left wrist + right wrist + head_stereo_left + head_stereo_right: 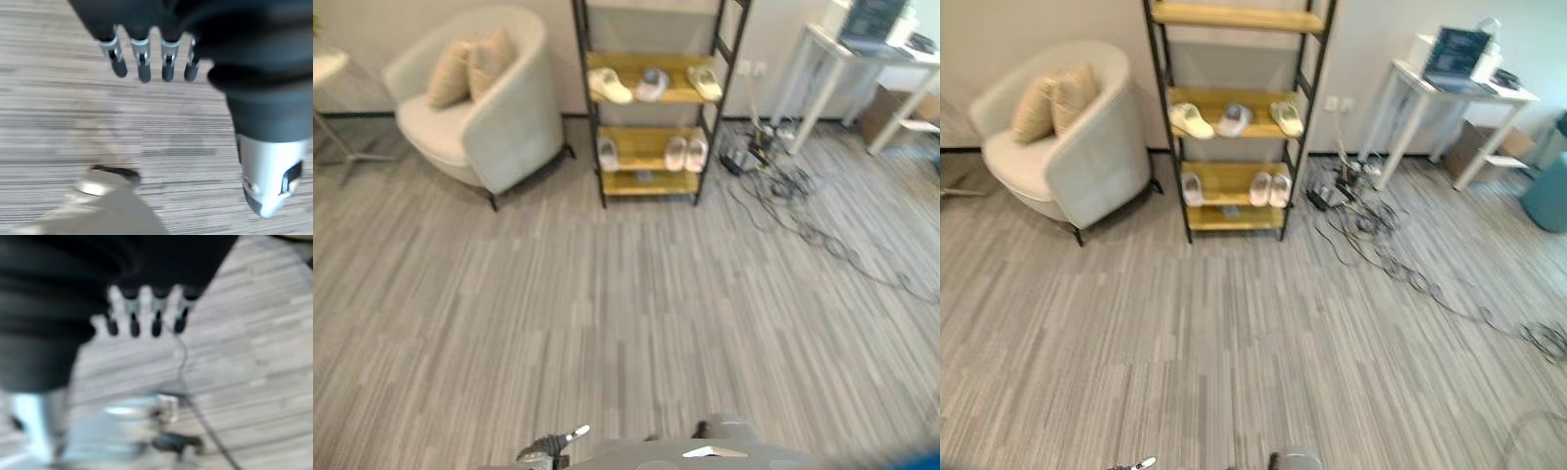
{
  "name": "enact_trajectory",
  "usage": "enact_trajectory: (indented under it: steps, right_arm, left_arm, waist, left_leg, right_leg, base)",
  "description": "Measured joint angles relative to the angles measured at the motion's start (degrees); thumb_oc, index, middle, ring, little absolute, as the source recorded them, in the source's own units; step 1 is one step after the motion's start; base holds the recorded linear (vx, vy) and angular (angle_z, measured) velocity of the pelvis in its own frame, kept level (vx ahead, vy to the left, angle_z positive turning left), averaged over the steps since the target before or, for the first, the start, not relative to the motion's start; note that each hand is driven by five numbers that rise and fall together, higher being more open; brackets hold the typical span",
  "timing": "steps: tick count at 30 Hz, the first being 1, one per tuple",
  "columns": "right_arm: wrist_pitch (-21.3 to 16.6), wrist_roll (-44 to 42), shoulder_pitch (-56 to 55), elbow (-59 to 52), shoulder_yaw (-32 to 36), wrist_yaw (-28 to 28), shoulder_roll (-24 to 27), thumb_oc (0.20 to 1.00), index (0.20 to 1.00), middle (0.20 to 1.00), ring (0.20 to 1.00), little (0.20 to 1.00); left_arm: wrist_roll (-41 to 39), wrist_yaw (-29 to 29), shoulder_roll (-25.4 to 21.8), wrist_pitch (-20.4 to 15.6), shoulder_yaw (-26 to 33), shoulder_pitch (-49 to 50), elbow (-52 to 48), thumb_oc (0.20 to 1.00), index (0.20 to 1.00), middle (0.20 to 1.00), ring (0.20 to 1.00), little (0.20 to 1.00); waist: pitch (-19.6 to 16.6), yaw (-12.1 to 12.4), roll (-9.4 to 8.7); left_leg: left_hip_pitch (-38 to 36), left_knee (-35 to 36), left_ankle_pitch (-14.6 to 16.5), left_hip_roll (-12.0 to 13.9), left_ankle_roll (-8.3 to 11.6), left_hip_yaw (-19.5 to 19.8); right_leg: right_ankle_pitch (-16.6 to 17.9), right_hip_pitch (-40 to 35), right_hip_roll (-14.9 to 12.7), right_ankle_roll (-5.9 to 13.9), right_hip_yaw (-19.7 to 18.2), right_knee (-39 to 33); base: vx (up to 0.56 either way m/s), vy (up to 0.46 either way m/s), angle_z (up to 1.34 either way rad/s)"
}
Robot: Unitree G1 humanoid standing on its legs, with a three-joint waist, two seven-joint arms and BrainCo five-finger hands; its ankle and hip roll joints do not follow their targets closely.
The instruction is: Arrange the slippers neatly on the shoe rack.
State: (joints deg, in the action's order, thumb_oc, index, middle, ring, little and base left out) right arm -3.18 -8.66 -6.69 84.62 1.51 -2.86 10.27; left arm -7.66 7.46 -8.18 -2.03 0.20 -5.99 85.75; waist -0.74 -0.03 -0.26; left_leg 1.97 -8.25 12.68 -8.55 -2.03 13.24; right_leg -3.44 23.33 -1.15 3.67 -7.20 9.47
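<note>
Dark ribbed covers, silver dark-tipped fingers (142,61)

Left hand (146,58) empty, fingers relaxed; right hand (146,313) likewise.

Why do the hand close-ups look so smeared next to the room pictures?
In the right wrist view the right hand and floor are heavily blurred; in the left wrist view the left hand is soft too. The right eye view shows the shoe rack and slippers fairly clearly.

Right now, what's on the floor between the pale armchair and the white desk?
The black-framed wooden shoe rack with slippers, then tangled black cables, in both eye views.
</note>
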Motion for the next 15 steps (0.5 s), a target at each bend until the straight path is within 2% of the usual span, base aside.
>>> enact_trajectory:
  steps: [1, 2, 3, 4, 5, 6, 7, 8, 9, 10, 11, 13, 14, 15]
  right_arm:
    - [0.59, 0.63, 0.08, 1.81, -0.67, -0.14, -0.59, 1.000, 1.000, 1.000, 1.000, 1.000]
    - [1.05, 1.59, -0.42, 2.35, -1.48, -0.23, -1.44, 1.000, 1.000, 1.000, 1.000, 1.000]
    - [1.47, 2.19, -0.42, 3.37, -1.75, -0.34, -2.03, 1.000, 1.000, 1.000, 1.000, 1.000]
    - [1.67, 2.17, -0.03, 4.75, -1.26, -0.36, -3.01, 1.000, 1.000, 1.000, 1.000, 1.000]
    - [1.83, 2.15, -0.44, 4.34, 0.28, -0.36, -3.10, 1.000, 1.000, 1.000, 1.000, 1.000]
    - [1.55, 2.10, -0.06, 3.60, 0.31, 0.01, -2.17, 1.000, 1.000, 1.000, 1.000, 1.000]
    - [0.74, 2.17, 1.58, 2.45, -0.07, 0.79, -1.46, 1.000, 1.000, 1.000, 1.000, 1.000]
    - [1.02, 2.08, 3.23, 2.36, 0.32, 1.46, -0.43, 1.000, 1.000, 1.000, 1.000, 1.000]
    - [0.09, 2.00, 5.01, 2.38, 0.92, 2.21, 0.68, 1.000, 1.000, 1.000, 1.000, 1.000]
    - [-0.35, 1.99, 6.28, 1.96, 2.59, 3.12, 2.11, 1.000, 1.000, 1.000, 1.000, 1.000]
    - [-0.65, 1.60, 7.31, 1.75, 4.29, 4.30, 3.24, 1.000, 1.000, 1.000, 1.000, 1.000]
    - [-1.59, 0.77, 8.78, 1.24, 4.99, 7.39, 8.39, 1.000, 1.000, 1.000, 1.000, 1.000]
    - [-1.76, 0.63, 9.64, 1.33, 5.07, 8.17, 9.86, 1.000, 1.000, 1.000, 1.000, 1.000]
    - [-2.15, 0.08, 10.20, 1.59, 5.32, 9.05, 11.20, 1.000, 1.000, 1.000, 1.000, 1.000]
  left_arm:
    - [-0.01, 0.20, -0.01, 0.16, 0.06, -0.80, 0.84, 1.000, 1.000, 1.000, 1.000, 1.000]
    - [-0.01, 0.44, -0.04, 0.18, -0.08, -0.30, 1.09, 1.000, 1.000, 1.000, 1.000, 1.000]
    - [-0.02, 0.40, -0.02, 0.12, -0.19, 1.05, 1.27, 1.000, 1.000, 1.000, 1.000, 1.000]
    - [-0.03, 0.38, -1.15, 0.09, -0.22, 2.60, 1.53, 1.000, 1.000, 1.000, 1.000, 1.000]
    - [0.17, 0.54, -2.28, 0.36, -0.58, 3.23, 0.98, 1.000, 1.000, 1.000, 1.000, 1.000]
    - [0.35, 0.29, -1.35, 0.00, -0.89, 3.97, -0.11, 1.000, 1.000, 1.000, 1.000, 1.000]
    - [0.40, 0.32, -0.86, -0.37, -0.64, 3.83, -0.95, 1.000, 1.000, 1.000, 1.000, 1.000]
    - [0.59, 0.32, -1.56, -0.48, -0.42, 3.21, -2.08, 1.000, 1.000, 1.000, 1.000, 1.000]
    - [1.10, 0.45, -1.50, -0.90, -0.71, 3.12, -2.51, 1.000, 1.000, 1.000, 1.000, 1.000]
    - [1.63, 0.56, -2.42, -0.99, -0.37, 3.35, -2.49, 1.000, 1.000, 1.000, 1.000, 1.000]
    - [1.68, 1.22, -2.39, -1.28, -0.23, 3.18, -2.50, 1.000, 1.000, 1.000, 1.000, 1.000]
    - [1.64, 3.16, -1.53, -2.68, -0.21, 3.55, -2.82, 1.000, 1.000, 1.000, 1.000, 1.000]
    - [1.54, 3.65, -1.15, -3.24, -0.21, 3.86, -3.14, 1.000, 1.000, 1.000, 1.000, 1.000]
    - [1.50, 4.28, -0.57, -4.02, -0.13, 3.21, -3.62, 1.000, 1.000, 1.000, 1.000, 1.000]
  waist:
    - [0.53, -0.46, 0.14]
    - [0.63, -1.03, -0.21]
    - [0.67, -1.16, -0.24]
    - [0.36, -1.16, -2.41]
    - [-0.36, -0.66, -3.91]
    - [-0.86, 0.09, -2.75]
    - [-1.07, -0.26, -2.25]
    - [-0.90, 0.56, -2.41]
    - [-0.93, 0.89, -2.87]
    - [-0.38, 1.13, -3.51]
    - [0.11, 1.31, -3.87]
    - [1.49, 2.26, -3.02]
    - [1.98, 2.98, -2.25]
    - [2.79, 4.39, -1.68]
  left_leg:
    - [-1.66, -0.12, -0.13, 0.08, -1.89, 2.38]
    - [-4.86, 0.88, -0.19, 0.47, -2.47, 4.54]
    - [-8.52, 1.42, -0.10, 1.00, -2.27, 6.77]
    - [-10.71, -2.55, 0.38, -0.58, -1.02, 8.09]
    - [-10.70, -9.51, 1.77, -2.39, 1.67, 7.24]
    - [-6.68, -21.47, 2.16, -2.19, 5.13, 5.11]
    - [-0.06, -34.39, 0.73, -0.46, 5.58, 1.10]
    - [3.95, -38.88, 1.14, 3.32, 4.89, -2.24]
    - [7.09, -39.46, 1.53, 8.28, 4.37, -5.73]
    - [8.38, -37.10, 1.73, 9.42, 4.67, -5.58]
    - [8.81, -33.55, 2.27, 9.16, 5.74, -3.76]
    - [11.24, -20.24, 2.81, 4.78, 7.08, -1.00]
    - [12.48, -14.71, 2.19, 3.18, 6.38, -1.48]
    - [14.18, -8.52, -0.12, 1.10, 5.18, -1.31]
  right_leg:
    - [4.04, -0.55, 0.47, 1.05, -1.04, -6.29]
    - [6.26, -0.74, 0.43, -0.37, 0.08, -7.42]
    - [8.54, -2.11, 2.00, -3.26, 2.12, -5.46]
    - [11.98, -4.13, 2.46, -6.62, 2.80, -3.39]
    - [9.71, -6.67, 2.11, -6.45, 4.75, -1.52]
    - [7.34, -8.62, 2.81, -7.00, 4.98, -0.95]
    - [6.68, -10.35, 3.34, -7.18, 5.94, -2.36]
    - [5.71, -11.92, 4.16, -9.26, 6.50, -2.87]
    - [5.39, -13.07, 4.62, -9.69, 7.18, -3.40]
    - [3.66, -14.49, 4.82, -11.11, 7.16, -3.87]
    - [4.74, -15.64, 4.22, -9.87, 6.68, -4.36]
    - [3.13, -18.68, 4.67, -9.19, 4.67, -6.04]
    - [2.37, -19.73, 4.68, -9.62, 3.49, -7.60]
    - [2.35, -20.50, 4.78, -9.66, 2.35, -8.72]
  base:
    - [0.66, -0.377, 1.02]
    - [0.87, -0.505, 1.14]
    - [0.81, -0.497, 1.00]
    - [0.48, -0.335, 0.87]
    - [0.39, -0.344, 0.62]
    - [0.31, -0.320, 0.77]
    - [0.34, -0.299, 0.61]
    - [0.53, -0.233, 0.60]
    - [0.44, -0.149, 0.20]
    - [0.62, -0.088, -0.03]
    - [0.46, -0.026, -0.09]
    - [0.61, -0.062, -0.31]
    - [0.53, -0.031, -0.61]
    - [0.47, 0.045, -0.53]
